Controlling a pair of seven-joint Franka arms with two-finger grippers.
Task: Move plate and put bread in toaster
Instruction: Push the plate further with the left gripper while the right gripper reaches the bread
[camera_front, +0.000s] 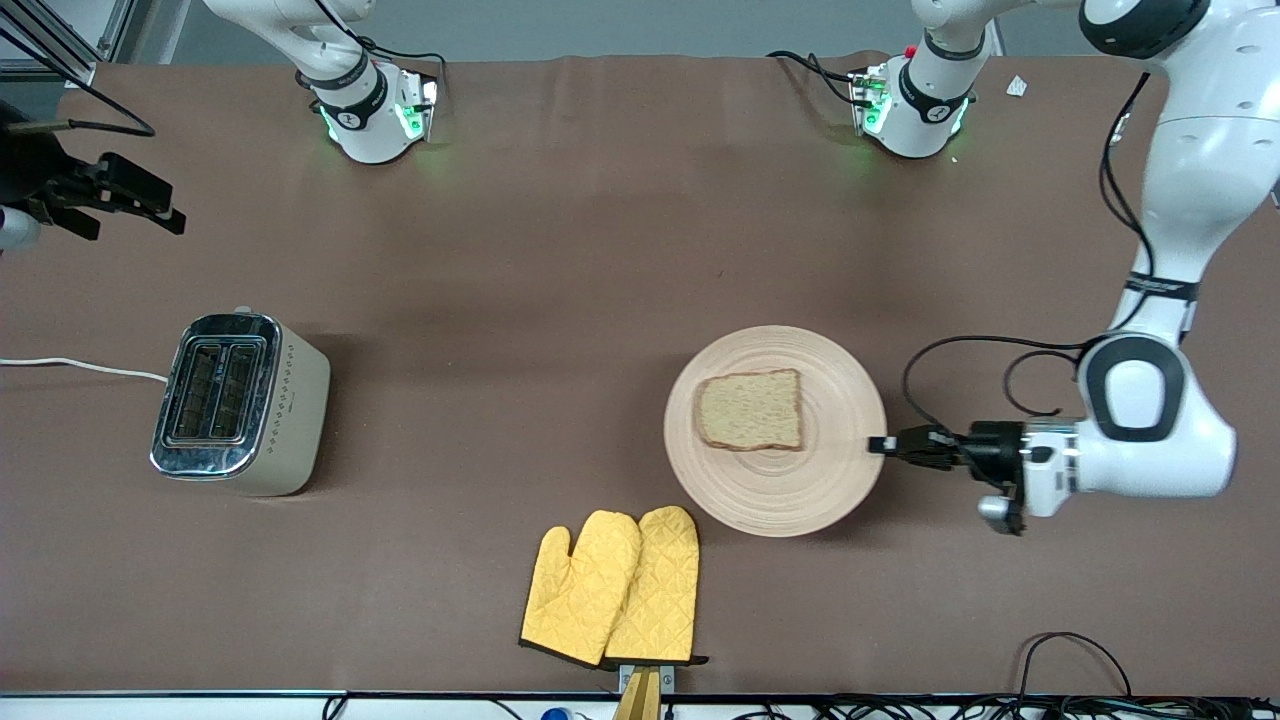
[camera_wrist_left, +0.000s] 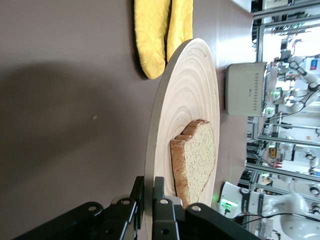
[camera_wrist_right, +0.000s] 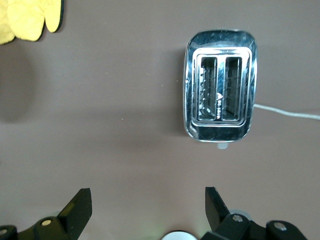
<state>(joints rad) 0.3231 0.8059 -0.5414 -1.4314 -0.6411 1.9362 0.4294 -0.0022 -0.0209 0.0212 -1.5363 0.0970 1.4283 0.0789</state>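
Front view: the left gripper (camera_front: 885, 446) is clamped on the rim of the plate (camera_front: 800, 500) at the plate's 3 o'clock edge, toward the left arm's end of the table. The left wrist view confirms it: the jaws are closed tight on the thin wooden edge. The bread (camera_front: 750, 410) lies flat on the plate, slightly toward 10 o'clock of its centre. The toaster (camera_front: 238, 405) stands well apart at the right arm's end of the table, both slots empty and its white cord (camera_front: 80, 366) trailing off the edge. A pair of yellow oven mitts (camera_front: 615, 588) lies at about 7 o'clock from the plate, nearer the front camera. The right gripper (camera_front: 130, 200) moves with its fingers spread wide, holding nothing, over the table near the toaster (its wrist view looks straight down on the slots).

Step in hand, by judgement: moving the plate. The next move calls for a level drag or lift toward the toaster, so that the bread does not slide off.
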